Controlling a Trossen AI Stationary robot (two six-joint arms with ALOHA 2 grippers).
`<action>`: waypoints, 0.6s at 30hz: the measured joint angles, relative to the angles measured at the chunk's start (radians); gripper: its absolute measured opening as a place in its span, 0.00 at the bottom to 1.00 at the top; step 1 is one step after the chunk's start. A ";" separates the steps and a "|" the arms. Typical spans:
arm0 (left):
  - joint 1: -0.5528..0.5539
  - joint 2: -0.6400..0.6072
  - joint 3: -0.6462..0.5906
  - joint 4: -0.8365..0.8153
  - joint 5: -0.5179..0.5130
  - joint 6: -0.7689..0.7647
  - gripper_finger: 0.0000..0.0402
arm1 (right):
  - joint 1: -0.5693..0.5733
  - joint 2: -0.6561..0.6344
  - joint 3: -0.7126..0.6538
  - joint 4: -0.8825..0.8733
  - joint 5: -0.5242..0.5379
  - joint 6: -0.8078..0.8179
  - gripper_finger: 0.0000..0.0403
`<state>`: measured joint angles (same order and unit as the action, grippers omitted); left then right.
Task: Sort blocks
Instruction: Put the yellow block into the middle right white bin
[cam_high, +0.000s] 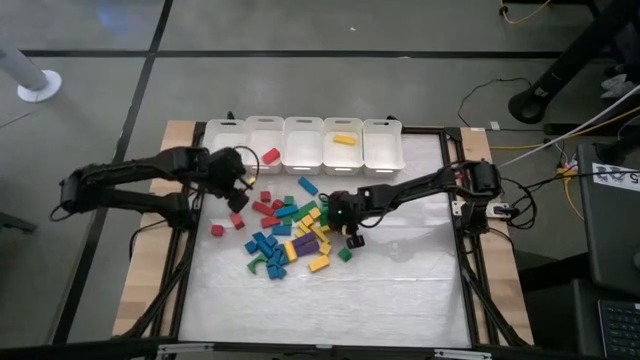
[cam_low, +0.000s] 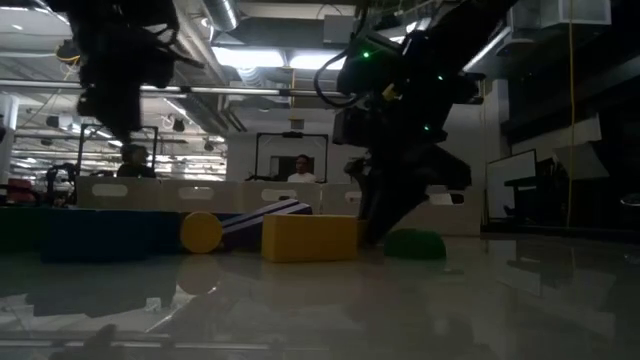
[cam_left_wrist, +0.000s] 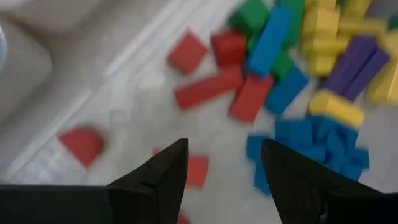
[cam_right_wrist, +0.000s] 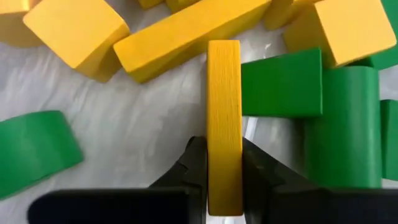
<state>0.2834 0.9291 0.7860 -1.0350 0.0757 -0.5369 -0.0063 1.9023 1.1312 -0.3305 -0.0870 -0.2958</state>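
My right pincer (cam_right_wrist: 224, 163) is clamped on a thin yellow block (cam_right_wrist: 224, 124), down in the pile of blocks (cam_high: 290, 232) at the table's (cam_high: 400, 290) middle. My left pincer (cam_left_wrist: 224, 163) hangs apart above red blocks (cam_left_wrist: 211, 87) near the pile's left edge.

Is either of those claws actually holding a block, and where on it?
Yes. The right gripper pinches a thin yellow block by its two flat sides, near one end. The left gripper is open and empty.
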 joint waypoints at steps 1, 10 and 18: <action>-0.019 0.000 0.000 -0.024 0.000 -0.010 0.48 | 0.000 0.000 0.017 -0.031 0.001 -0.005 0.14; -0.152 0.000 0.000 -0.253 0.000 -0.357 0.48 | -0.001 0.001 0.221 -0.367 0.119 -0.093 0.19; -0.189 0.001 -0.028 -0.254 -0.012 -0.498 0.48 | -0.029 0.000 0.399 -0.574 0.306 -0.208 0.14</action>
<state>0.0945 0.9298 0.7580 -1.2891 0.0637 -1.0352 -0.0355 1.9026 1.5305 -0.9041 0.2190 -0.5035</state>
